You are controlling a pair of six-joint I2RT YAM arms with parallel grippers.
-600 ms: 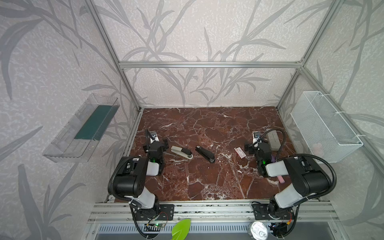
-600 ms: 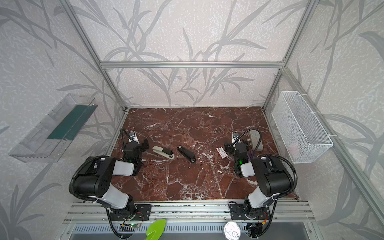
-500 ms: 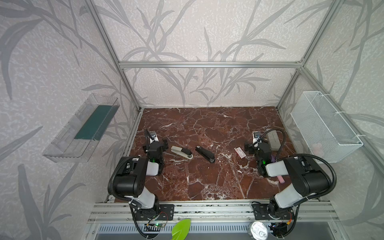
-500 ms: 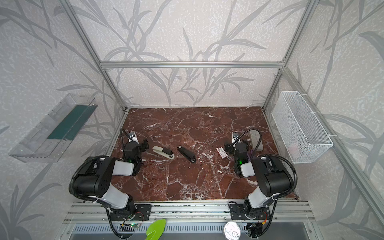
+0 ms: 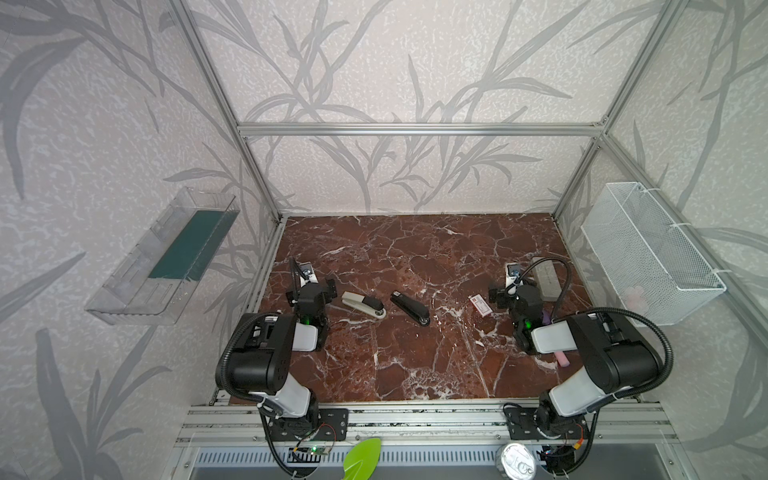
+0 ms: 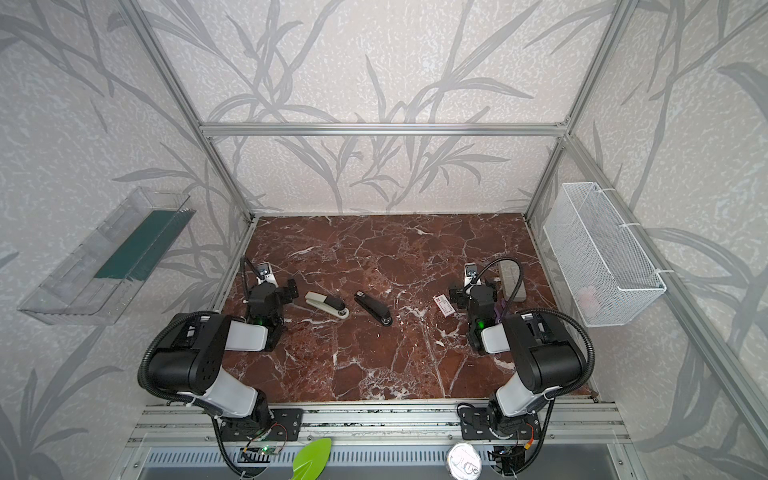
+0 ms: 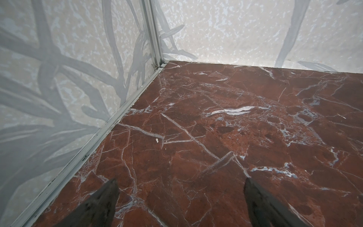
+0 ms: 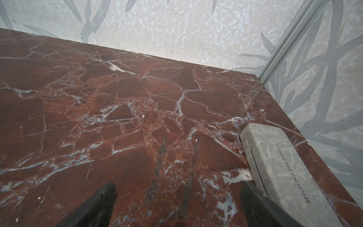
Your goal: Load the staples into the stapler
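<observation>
Beside right gripper (image 8: 178, 186), staples (image 5: 480, 304) diagonal

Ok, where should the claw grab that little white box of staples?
Probably across its two long sides, straight down from above: the staple box lies flat on the table, narrower that way. The open right claw sits closest.

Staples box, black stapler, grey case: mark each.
staples box (image 5: 480, 305), a top view, printed top face
black stapler (image 5: 409, 308), a top view, mid body
grey case (image 8: 280, 167), right wrist view, top face
</observation>
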